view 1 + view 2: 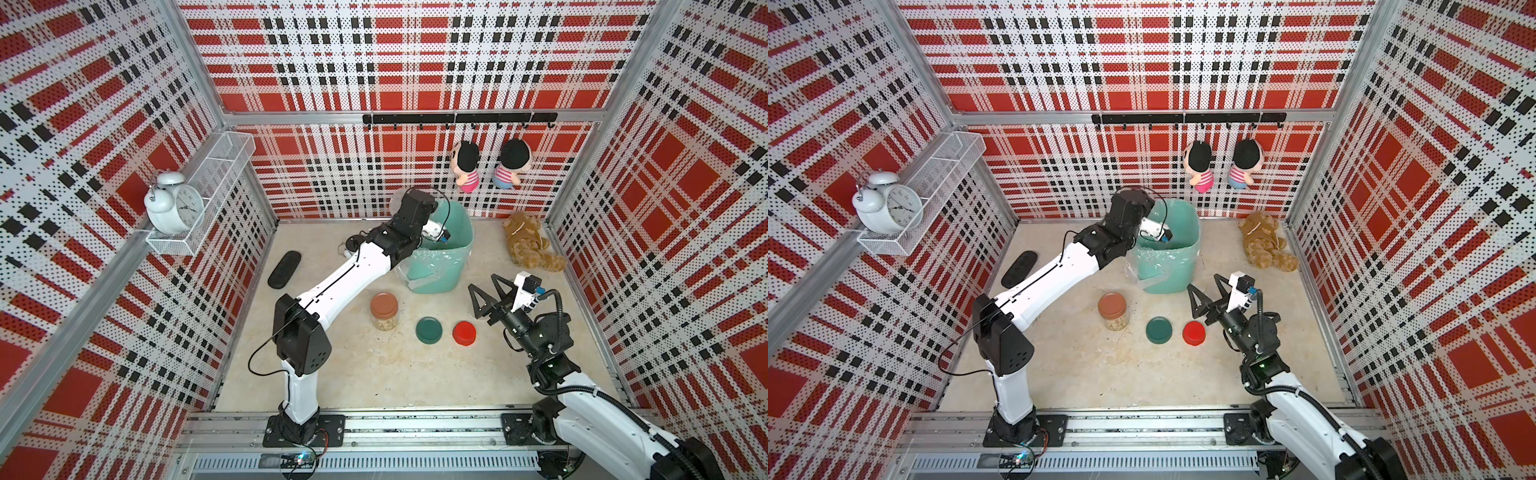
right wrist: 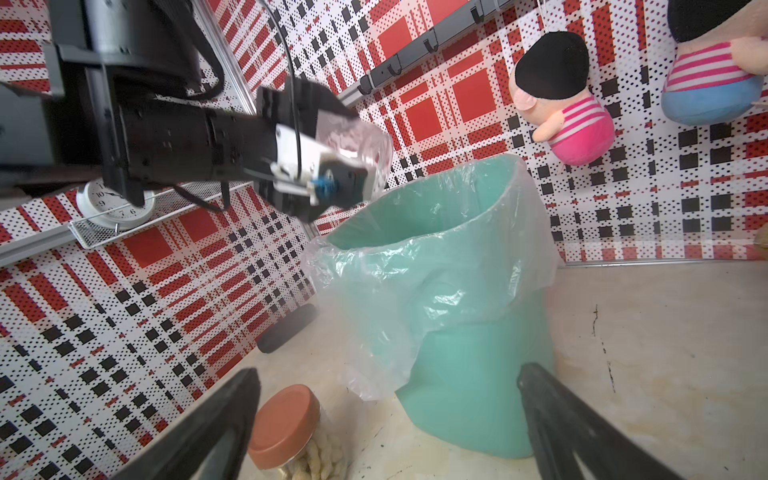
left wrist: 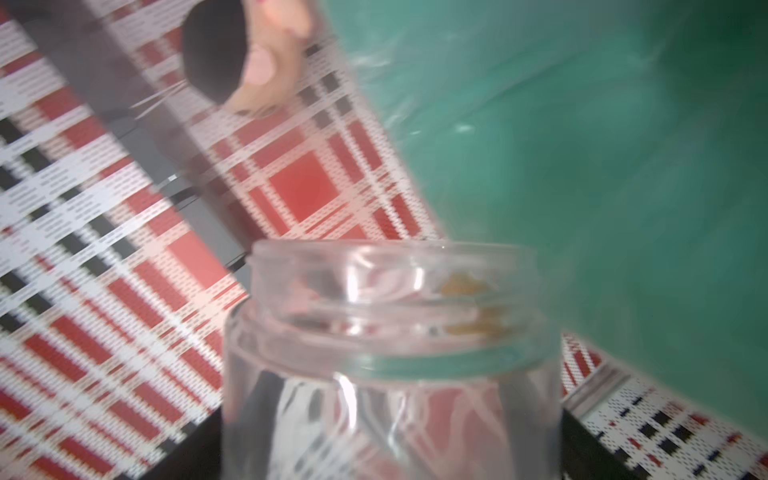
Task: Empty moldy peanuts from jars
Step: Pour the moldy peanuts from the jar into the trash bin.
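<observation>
My left gripper (image 3: 388, 449) is shut on a clear lidless jar (image 3: 390, 374), tipped over the teal bin (image 1: 457, 253). A few tan peanuts (image 3: 463, 286) cling near its neck. In the right wrist view this jar (image 2: 368, 141) hangs above the bin's lined rim (image 2: 519, 257). A second jar (image 1: 384, 311) with a terracotta lid stands upright on the table, peanuts (image 2: 324, 453) inside. A dark green lid (image 1: 429, 330) and a red lid (image 1: 464, 332) lie beside it. My right gripper (image 1: 483, 282) is open and empty, right of the lids and close to the bin.
A brown plush bear (image 1: 530, 245) lies at the back right. A black oblong object (image 1: 284, 269) lies at the left wall. Two dolls (image 1: 465, 166) hang from a hook rail. A white alarm clock (image 1: 174, 205) sits in a wire shelf on the left wall.
</observation>
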Available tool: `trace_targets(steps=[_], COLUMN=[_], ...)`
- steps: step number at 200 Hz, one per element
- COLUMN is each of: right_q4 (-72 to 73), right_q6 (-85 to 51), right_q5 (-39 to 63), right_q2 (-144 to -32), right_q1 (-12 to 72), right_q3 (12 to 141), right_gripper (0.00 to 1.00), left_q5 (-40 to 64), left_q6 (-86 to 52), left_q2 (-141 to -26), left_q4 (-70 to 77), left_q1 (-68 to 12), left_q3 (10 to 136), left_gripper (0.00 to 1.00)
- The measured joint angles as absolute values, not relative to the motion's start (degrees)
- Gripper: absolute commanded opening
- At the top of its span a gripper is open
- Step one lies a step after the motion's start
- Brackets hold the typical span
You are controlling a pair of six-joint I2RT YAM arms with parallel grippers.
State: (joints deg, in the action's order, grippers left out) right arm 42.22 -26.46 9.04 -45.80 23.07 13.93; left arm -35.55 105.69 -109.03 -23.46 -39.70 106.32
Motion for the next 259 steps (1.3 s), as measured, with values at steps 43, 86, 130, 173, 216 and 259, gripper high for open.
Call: trace_targets(steps=[43, 86, 130, 173, 216, 259], right_q4=[41.32, 41.67, 41.74, 40.62, 41.52, 41.89], right_q6=[-26.13, -26.44, -26.57, -26.2, -26.55, -26.68], right_q5=[8.88, 9.28, 9.21, 8.91, 8.93, 9.08], right_q2=[-44.6, -45.39, -45.36, -44.6, -45.54, -45.98], right_q1=[23.05, 23.05, 23.05, 23.05, 23.05, 23.05], right_q3=[13.98, 13.98, 13.98, 13.98, 13.98, 13.98], right_gripper=[1.0, 1.0, 1.0, 1.0, 1.0, 1.0], left_q5=[-35.16, -34.17, -35.14, -33.17, -31.83, -33.01], left_q6=[103.46, 104.18, 104.64, 103.72, 103.13, 102.15], left_q2=[-112.09, -115.2, -114.65, -118.8, -117.73, -111.92], left_q4=[-23.88, -23.77, -23.22, -27.46, -22.15, -19.27], left_q1=[-39.59, -39.72, -39.57, -39.51, -41.23, -40.97], left_q3=[115.59, 120.53, 117.54, 121.3, 127.28, 119.17], left_gripper=[0.0, 0.0, 0.0, 0.0, 0.0, 0.0])
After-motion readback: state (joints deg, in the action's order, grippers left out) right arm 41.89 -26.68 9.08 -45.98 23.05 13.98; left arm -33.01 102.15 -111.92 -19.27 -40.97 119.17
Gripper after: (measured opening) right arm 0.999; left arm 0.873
